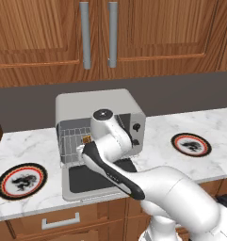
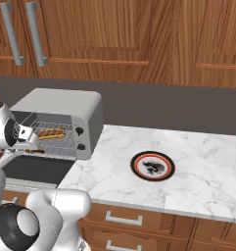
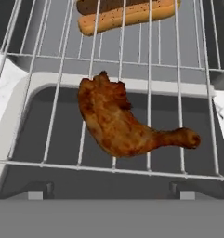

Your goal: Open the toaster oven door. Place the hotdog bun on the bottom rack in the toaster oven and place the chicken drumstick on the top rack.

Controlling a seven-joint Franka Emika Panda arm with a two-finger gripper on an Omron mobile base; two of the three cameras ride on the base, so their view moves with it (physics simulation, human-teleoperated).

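The toaster oven [image 1: 101, 104] stands on the counter with the toaster oven door [image 1: 89, 181] folded down flat in front of it. The chicken drumstick [image 3: 120, 123] lies on a wire rack [image 3: 57, 93] drawn out above the door, thick end up-left in the hand view, bone end to the right. Through those wires, lower and deeper inside, I see the hotdog bun [image 3: 127, 14], which is also in the right base view [image 2: 52, 133]. My gripper [image 3: 111, 193] hangs open just above the drumstick, fingers clear of it and holding nothing.
Two red-and-black rimmed plates sit on the marble counter, one left of the oven [image 1: 21, 180] and one to its right [image 2: 152, 165]. Wooden cabinets hang above and drawers run below the counter edge. My arm crosses over the open door.
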